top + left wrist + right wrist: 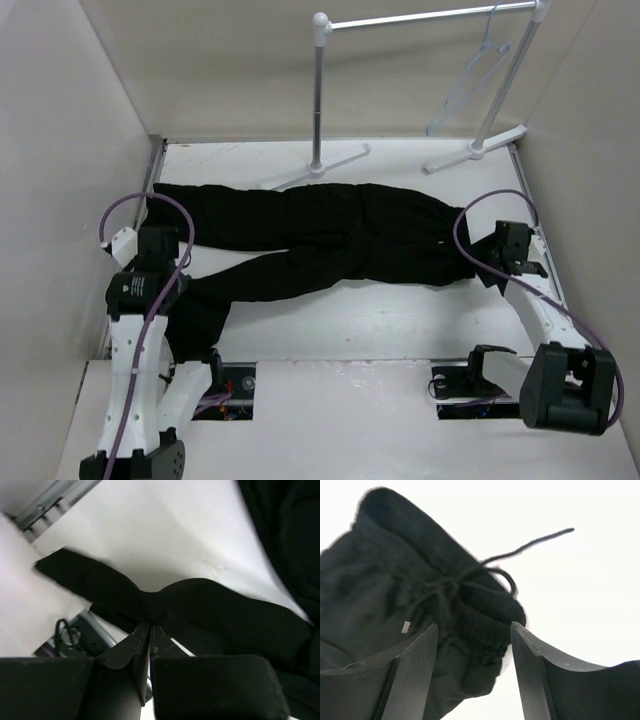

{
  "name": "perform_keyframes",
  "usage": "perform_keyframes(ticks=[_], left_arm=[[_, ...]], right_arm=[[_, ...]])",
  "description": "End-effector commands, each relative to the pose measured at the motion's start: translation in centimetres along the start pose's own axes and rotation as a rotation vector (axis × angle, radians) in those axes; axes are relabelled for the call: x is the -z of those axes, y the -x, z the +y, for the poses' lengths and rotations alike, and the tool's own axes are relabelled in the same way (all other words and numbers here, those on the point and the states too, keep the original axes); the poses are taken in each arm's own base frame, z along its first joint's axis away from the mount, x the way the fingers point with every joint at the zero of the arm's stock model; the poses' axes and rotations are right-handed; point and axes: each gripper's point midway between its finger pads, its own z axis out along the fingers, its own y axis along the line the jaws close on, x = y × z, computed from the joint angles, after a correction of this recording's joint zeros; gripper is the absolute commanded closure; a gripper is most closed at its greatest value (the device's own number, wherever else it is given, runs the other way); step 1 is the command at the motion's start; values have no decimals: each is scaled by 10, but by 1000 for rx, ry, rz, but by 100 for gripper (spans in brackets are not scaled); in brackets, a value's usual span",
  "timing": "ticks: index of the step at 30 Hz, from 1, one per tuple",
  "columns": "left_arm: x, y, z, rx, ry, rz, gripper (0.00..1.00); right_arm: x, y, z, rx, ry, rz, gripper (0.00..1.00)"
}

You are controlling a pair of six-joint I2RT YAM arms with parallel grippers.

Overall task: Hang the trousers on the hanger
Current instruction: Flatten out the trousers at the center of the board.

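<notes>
Right now the left claw (pixel 150 626) is pinched fully shut on a fold of the trousers (pixel 330 235). The black cloth bunches narrow at its fingertips and fans out to either side beyond them. The right claw (pixel 472 627) stands wide open and grips nothing. The ribbed waistband (pixel 470 615) lies in the gap between its two fingers and just ahead of them; whether the cloth brushes their inner faces cannot be told. The knotted drawstring (pixel 520 547) sits just past the tips, with one loose end trailing ahead and to the right over the white table (pixel 380 320). From above, the trousers lie stretched flat between the two claws, with the leg ends at the left claw and the waist at the right one. The hanger (pixel 480 75) hangs from the rail of the white rack (pixel 430 17), well beyond the right claw and apart from the cloth.
</notes>
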Motion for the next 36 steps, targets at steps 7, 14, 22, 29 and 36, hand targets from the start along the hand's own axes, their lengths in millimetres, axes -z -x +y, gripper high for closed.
perform_keyframes(ticks=[7,14,22,29,36], left_arm=[[9,65,-78,87,-187,-112,98],[26,135,-118,204,-276,-233,99],[53,170,-120,240,-309,-323,99],[27,155,-137,209,-306,-274,99],[7,138,-146,187,-300,-229,99]], right_arm=[[-40,-15,18,37,20,126,77],[20,45,59,40,101,-58,100],[105,55,51,115,192,-136,90],[44,-11,2,143,82,13,16],[46,-58,-7,196,88,127,21]])
